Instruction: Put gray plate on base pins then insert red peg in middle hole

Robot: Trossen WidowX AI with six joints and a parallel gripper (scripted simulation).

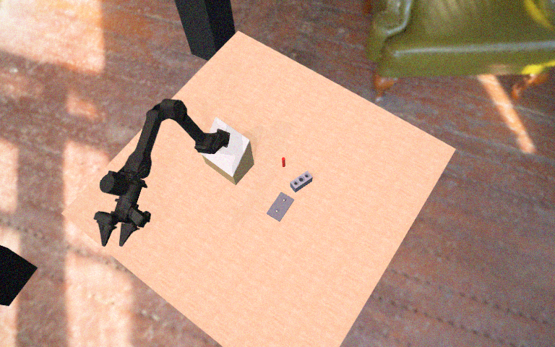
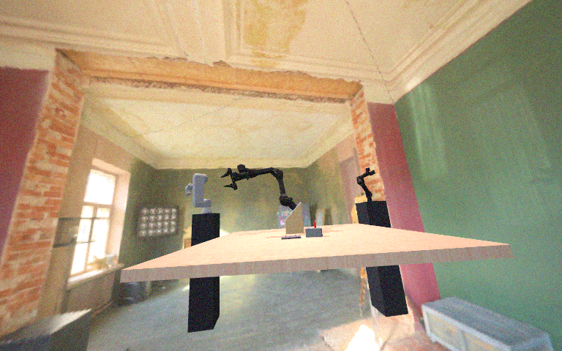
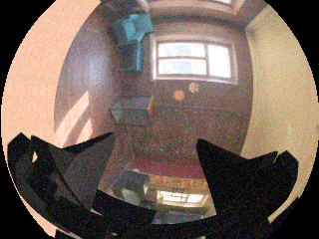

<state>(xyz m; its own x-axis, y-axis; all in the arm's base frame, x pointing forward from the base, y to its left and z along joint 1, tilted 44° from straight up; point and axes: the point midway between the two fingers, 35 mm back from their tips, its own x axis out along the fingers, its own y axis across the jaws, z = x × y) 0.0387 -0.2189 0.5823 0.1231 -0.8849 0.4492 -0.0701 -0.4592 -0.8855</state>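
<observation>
The gray plate (image 1: 303, 184) (image 2: 313, 232), a thick bar with three holes in its top, lies on the table beside the base. The base (image 1: 282, 209) (image 2: 290, 237) is a thin gray sheet lying flat, with two small light pins and nothing on them. The red peg (image 1: 282, 162) (image 2: 314, 224) seems to stand upright on the table, apart from the plate. My gripper (image 1: 112, 245) (image 2: 223, 180) (image 3: 157, 140) is wide open and empty, raised far from all three parts. The wrist view shows none of the parts.
A wedge-shaped block with a white sloped top (image 1: 239, 144) (image 2: 295, 223) stands at my arm's foot, near the peg. The wooden table (image 1: 347, 245) (image 2: 248, 252) has its edge near my gripper in the top view. Black columns (image 1: 208, 28) (image 2: 203, 302) stand beyond the table.
</observation>
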